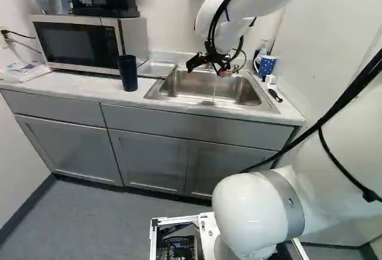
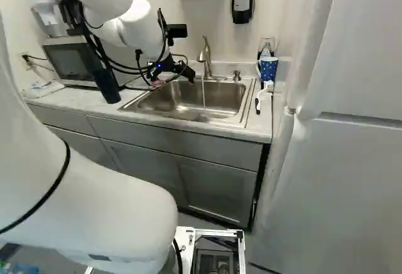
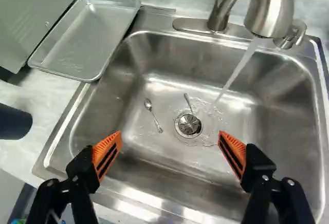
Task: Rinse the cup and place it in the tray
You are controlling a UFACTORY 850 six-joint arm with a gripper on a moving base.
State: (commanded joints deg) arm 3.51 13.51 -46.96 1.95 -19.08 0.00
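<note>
Fingers wide and nothing between them, the hand [image 2: 174,83] hangs over a sink [image 3: 169,103] with water running, while the dark cup [image 1: 128,72] stands upright on the surface [image 1: 65,85], off to one side, near the metal tray [image 3: 85,36].

The pale counter [image 1: 71,84] carries a microwave [image 1: 80,42], dark cup [image 1: 128,74], metal tray [image 3: 90,34] and blue spotted cup [image 2: 268,70].

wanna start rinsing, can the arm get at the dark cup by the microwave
Probably yes: the gripper hangs open over the sink, and the dark cup stands upright with nothing covering it.
</note>
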